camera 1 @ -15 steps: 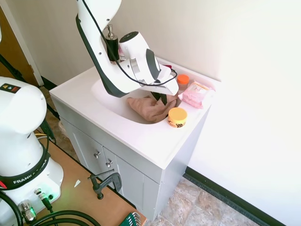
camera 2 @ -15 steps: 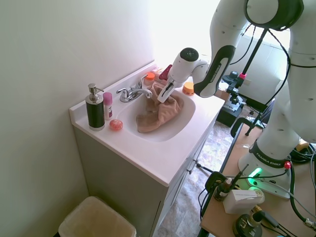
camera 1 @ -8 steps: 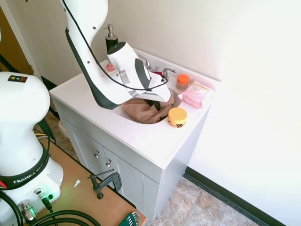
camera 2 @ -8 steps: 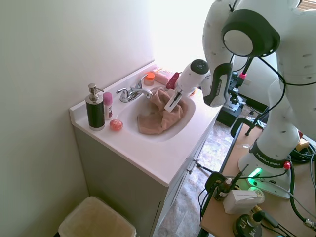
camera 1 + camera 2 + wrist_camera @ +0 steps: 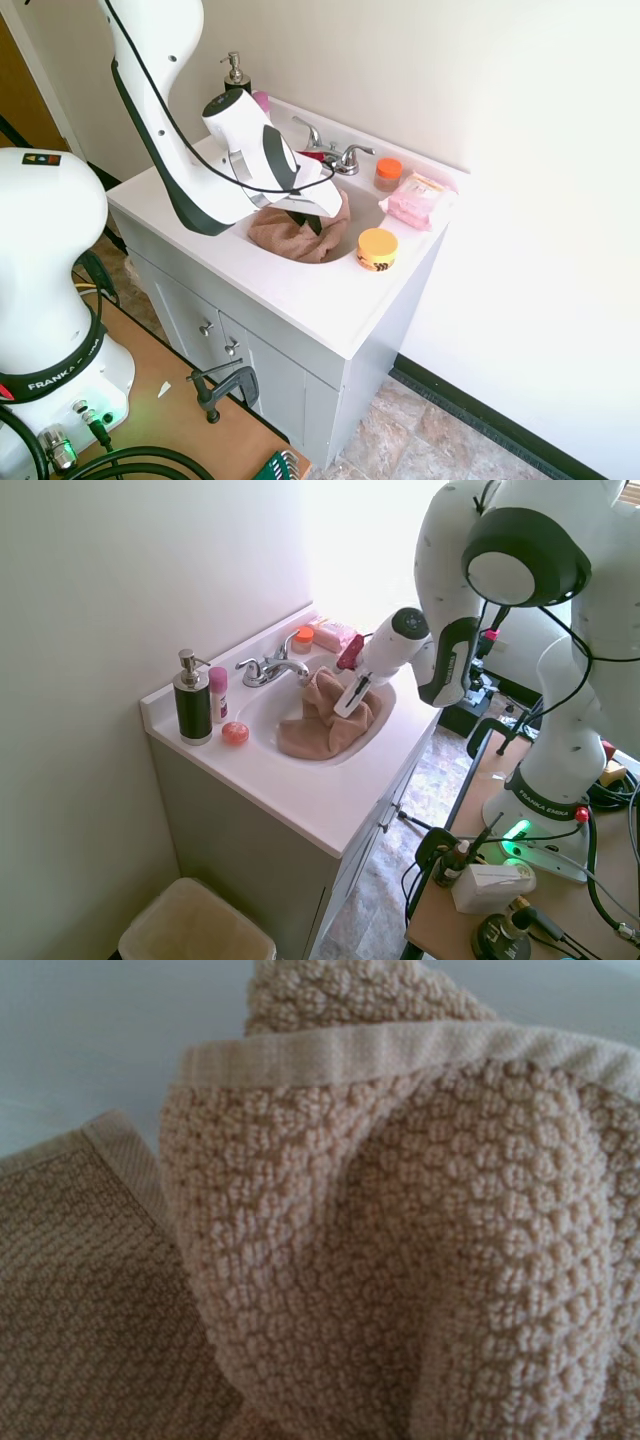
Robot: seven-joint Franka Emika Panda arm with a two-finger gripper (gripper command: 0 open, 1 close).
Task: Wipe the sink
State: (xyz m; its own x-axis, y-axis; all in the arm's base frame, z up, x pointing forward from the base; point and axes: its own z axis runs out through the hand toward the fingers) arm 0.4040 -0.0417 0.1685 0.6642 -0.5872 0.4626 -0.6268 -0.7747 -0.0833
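The sink (image 5: 366, 212) is a white oval basin set in a white vanity top, with a chrome faucet (image 5: 336, 158) behind it. A tan towel (image 5: 290, 235) lies bunched in the basin (image 5: 262, 706). My gripper (image 5: 343, 702) reaches down into the bowl and is shut on a raised fold of the towel (image 5: 322, 725), whose lower part drags on the basin floor. In the first exterior view the arm hides most of the gripper (image 5: 318, 222). The wrist view is filled by the towel's knobbly weave (image 5: 400, 1240) against white porcelain.
On the counter stand an orange-lidded jar (image 5: 377, 248), a small orange-capped jar (image 5: 388, 172) and a pink wipes pack (image 5: 418, 198). At the other end are a dark soap dispenser (image 5: 191, 702), a pink bottle (image 5: 217, 694) and a small pink disc (image 5: 235, 732). A bin (image 5: 195, 928) is on the floor.
The gripper has dragged the towel across the basin, away from the orange jars and the faucet side, toward the bowl's middle and front. The counter items have not moved.
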